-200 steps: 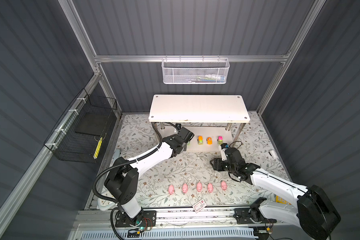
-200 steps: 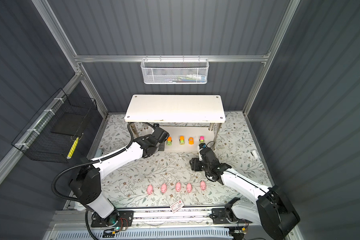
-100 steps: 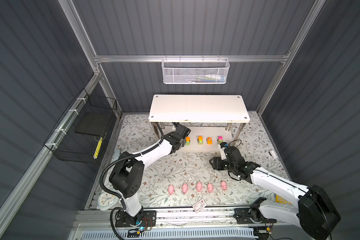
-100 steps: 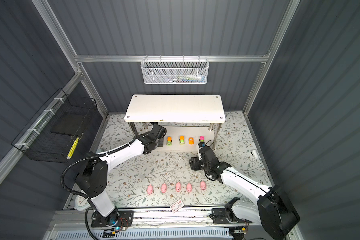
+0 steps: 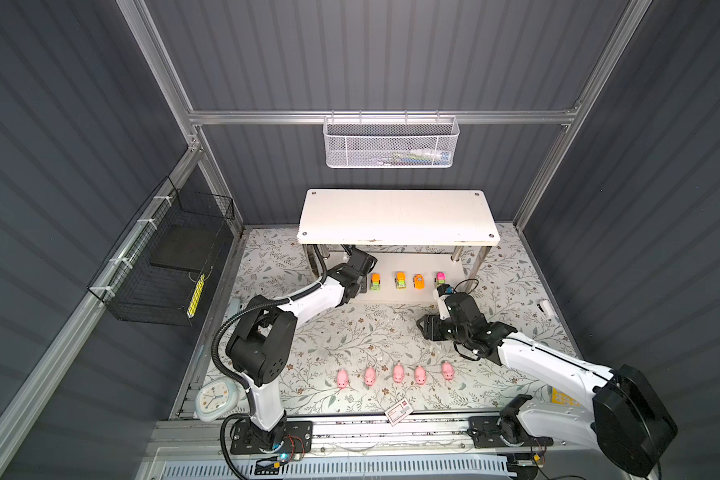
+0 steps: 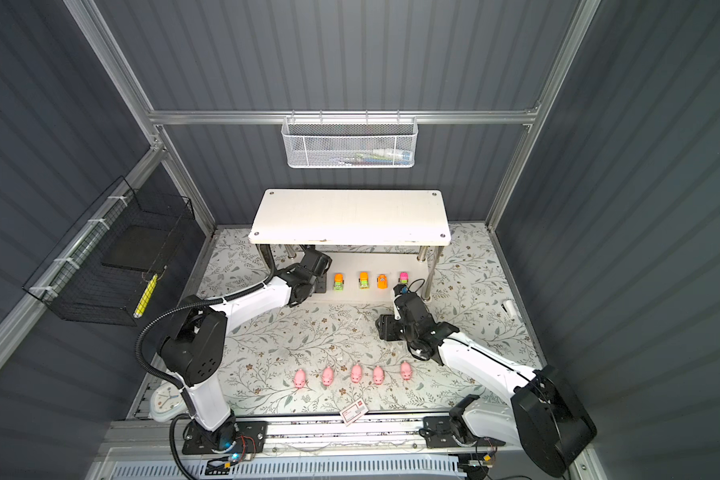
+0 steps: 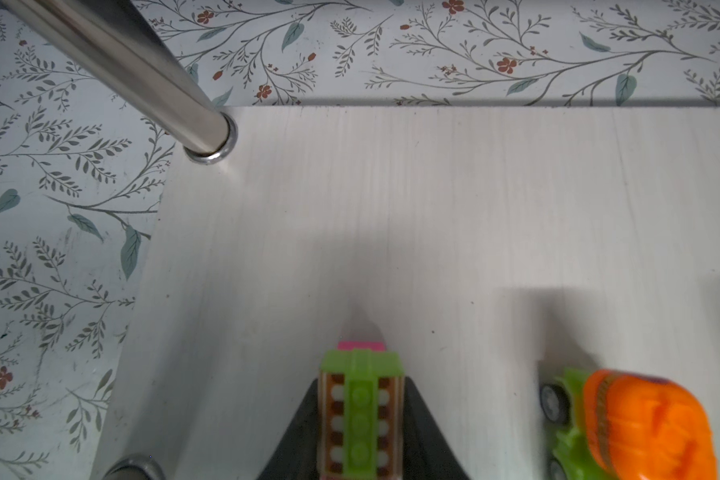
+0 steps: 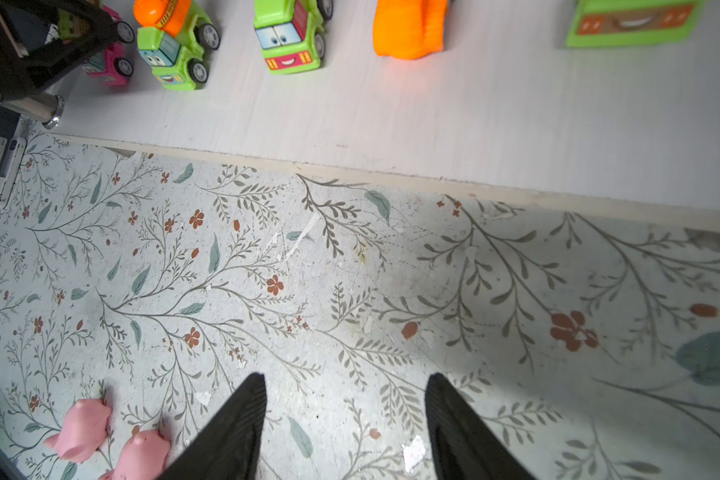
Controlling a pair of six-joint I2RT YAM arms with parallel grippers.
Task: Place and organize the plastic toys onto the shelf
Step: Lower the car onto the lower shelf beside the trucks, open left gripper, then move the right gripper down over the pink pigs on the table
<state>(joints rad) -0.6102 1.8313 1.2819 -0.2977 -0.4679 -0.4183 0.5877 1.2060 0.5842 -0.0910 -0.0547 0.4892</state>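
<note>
While the left gripper (image 7: 360,382) is pinching the lime-green-and-pink plastic toy car (image 7: 360,415) on the lower board of the white metal-posted shelf (image 7: 433,208), it is lying near-to-far, just left of the orange-and-green car (image 7: 641,424).

Place: robot lab cell.
Walls: grey ribbed panels (image 5: 391,54) in aluminium frame (image 5: 267,117).
Rig: two arms (image 5: 308,301) bolted to front rail (image 5: 391,428).
</note>
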